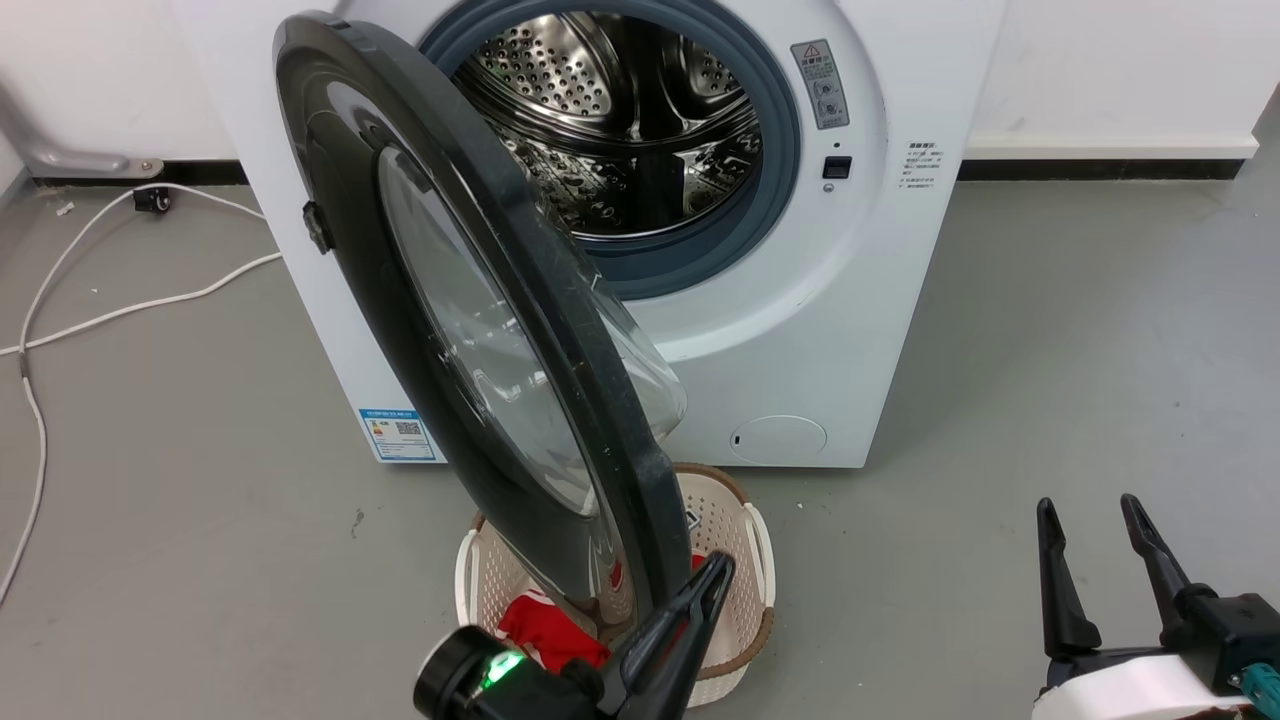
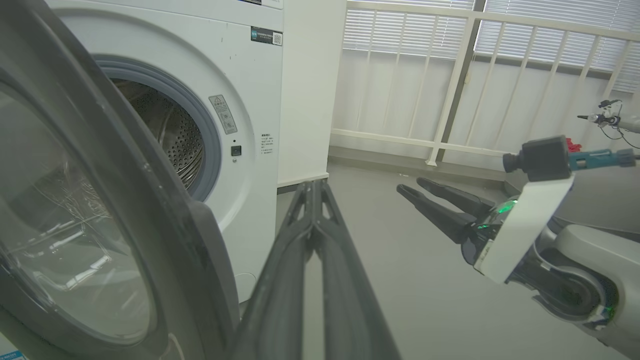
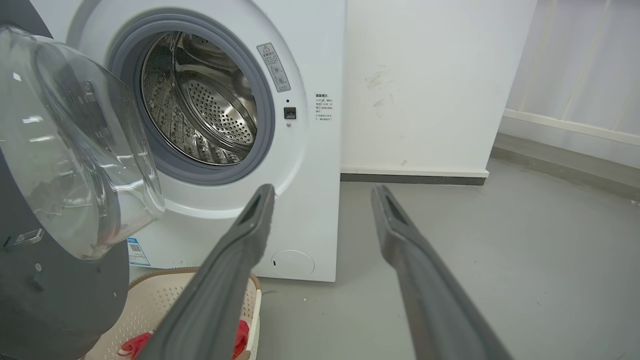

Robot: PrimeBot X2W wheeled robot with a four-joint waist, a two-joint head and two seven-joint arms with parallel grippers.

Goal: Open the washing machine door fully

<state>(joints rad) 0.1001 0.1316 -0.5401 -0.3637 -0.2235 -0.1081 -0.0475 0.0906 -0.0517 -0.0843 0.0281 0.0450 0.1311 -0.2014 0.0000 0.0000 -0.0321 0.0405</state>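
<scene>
The white washing machine (image 1: 800, 350) stands against the wall with its steel drum (image 1: 620, 120) exposed. The washing machine door (image 1: 440, 290), black with a clear bulging window, is hinged on the left and swung out toward me, roughly square to the machine's front. My left gripper (image 1: 718, 565) is shut with nothing in it. Its tip lies just right of the door's free lower edge, on the inner side. In the left wrist view the shut left gripper (image 2: 312, 185) sits beside the door (image 2: 100, 200). My right gripper (image 1: 1088, 505) hangs open at the lower right, well clear of the door.
A cream perforated basket (image 1: 745, 540) holding red cloth (image 1: 545, 625) stands on the floor under the door's lower edge. A white cable (image 1: 100, 310) trails over the grey floor at left. A white railing (image 2: 450, 85) runs along the room's side.
</scene>
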